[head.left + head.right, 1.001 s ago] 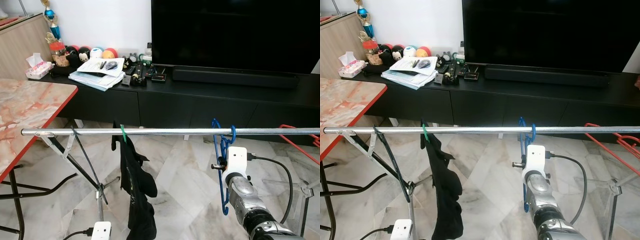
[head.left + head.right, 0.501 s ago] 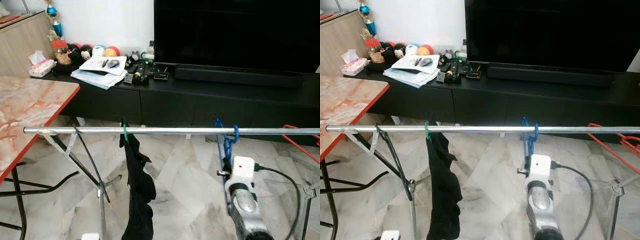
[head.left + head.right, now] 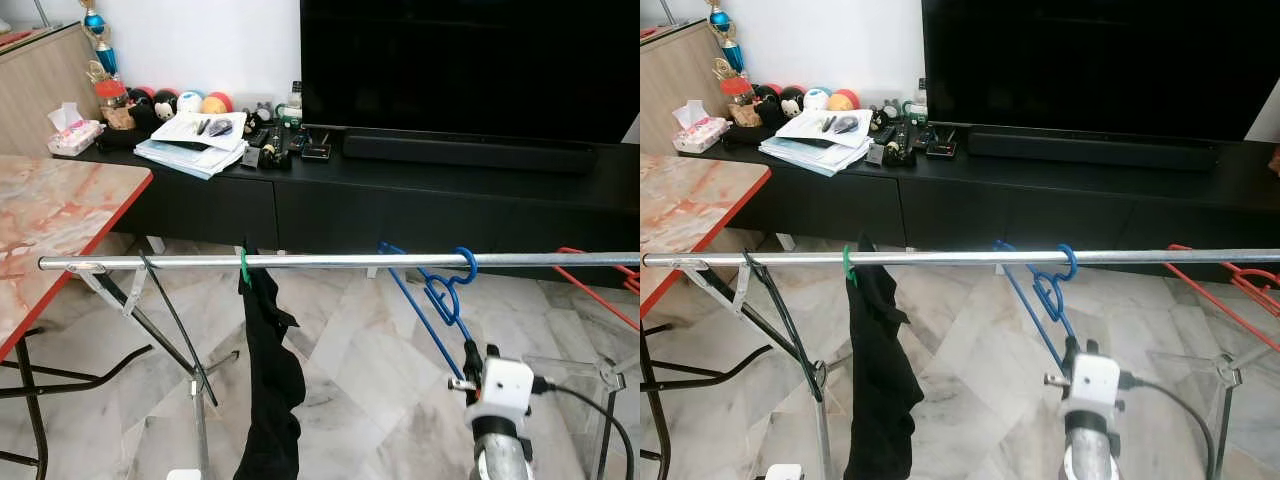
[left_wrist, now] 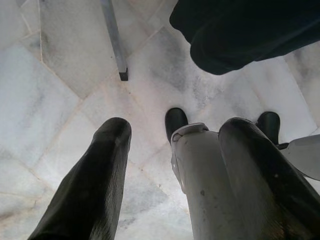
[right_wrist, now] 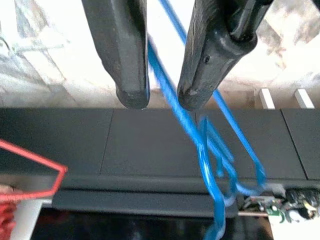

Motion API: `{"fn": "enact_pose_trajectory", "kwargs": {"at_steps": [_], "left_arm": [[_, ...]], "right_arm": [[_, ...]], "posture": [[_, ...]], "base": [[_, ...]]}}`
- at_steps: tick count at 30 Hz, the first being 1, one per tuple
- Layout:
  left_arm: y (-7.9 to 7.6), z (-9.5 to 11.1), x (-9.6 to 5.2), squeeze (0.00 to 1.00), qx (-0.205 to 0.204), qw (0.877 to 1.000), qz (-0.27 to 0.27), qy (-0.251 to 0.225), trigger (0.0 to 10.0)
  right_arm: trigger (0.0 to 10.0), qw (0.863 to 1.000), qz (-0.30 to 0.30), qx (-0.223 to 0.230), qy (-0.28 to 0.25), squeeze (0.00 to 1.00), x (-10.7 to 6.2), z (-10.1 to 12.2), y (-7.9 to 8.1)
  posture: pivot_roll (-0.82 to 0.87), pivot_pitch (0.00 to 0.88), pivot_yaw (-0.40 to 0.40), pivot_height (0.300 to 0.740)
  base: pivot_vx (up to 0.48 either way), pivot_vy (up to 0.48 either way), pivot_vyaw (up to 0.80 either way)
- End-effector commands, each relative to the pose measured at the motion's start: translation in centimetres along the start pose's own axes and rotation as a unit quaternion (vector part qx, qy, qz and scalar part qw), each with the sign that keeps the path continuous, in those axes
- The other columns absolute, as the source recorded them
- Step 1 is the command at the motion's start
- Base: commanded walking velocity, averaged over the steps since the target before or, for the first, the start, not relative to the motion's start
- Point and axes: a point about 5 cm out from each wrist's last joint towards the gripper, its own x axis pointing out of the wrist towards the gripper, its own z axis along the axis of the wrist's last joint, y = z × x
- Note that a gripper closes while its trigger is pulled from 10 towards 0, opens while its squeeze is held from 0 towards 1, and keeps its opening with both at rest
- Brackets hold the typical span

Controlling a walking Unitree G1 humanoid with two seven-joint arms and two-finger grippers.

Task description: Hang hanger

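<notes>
A blue hanger (image 3: 432, 298) has its hook (image 3: 463, 263) over the metal rail (image 3: 300, 262) of a drying rack. It hangs slanted, one arm rising past the rail and the other running down toward me. My right gripper (image 3: 469, 356) is below the rail at that near lower arm. In the right wrist view its two black fingers (image 5: 131, 55) stand apart, open, with the blue wire (image 5: 172, 95) passing between them along one finger. My left gripper (image 4: 175, 127) hangs open low over the marble floor.
A black garment (image 3: 268, 380) on a green hook (image 3: 243, 266) hangs left of the blue hanger. Red hangers (image 3: 600, 282) sit at the rail's right end. A marble-topped table (image 3: 60, 215) stands at the left, with a black TV console (image 3: 400, 195) behind the rack.
My right arm has drawn back toward me. The blue hanger, edge-on before, now slants across the rail with its near end down by the gripper.
</notes>
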Motion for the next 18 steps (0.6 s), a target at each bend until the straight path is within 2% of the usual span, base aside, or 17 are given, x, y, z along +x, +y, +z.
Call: {"fn": "enact_pose_trajectory", "kwargs": {"at_steps": [1,7,18], "left_arm": [[0.6,0.0,-0.1,0.0,0.004,1.0,0.008,-0.002,10.0],[0.8,0.0,-0.1,0.0,0.005,1.0,0.01,-0.002,10.0],[0.8,-0.1,-0.1,0.0,0.0,1.0,0.011,-0.002,10.0]], "right_arm": [[10.0,1.0,0.004,0.003,-0.007,0.0,0.0,0.5,0.4],[10.0,0.999,0.025,0.02,-0.02,0.0,0.4,1.5,1.3],[10.0,0.999,0.049,0.017,-0.016,0.0,0.7,1.8,2.0]], "posture": [[-0.05,0.068,0.028,0.74],[-0.04,0.071,0.03,0.74],[-0.03,0.074,0.028,0.74]], "base": [[0.0,0.0,0.0],[0.0,0.0,0.0],[0.0,0.0,0.0]]}}
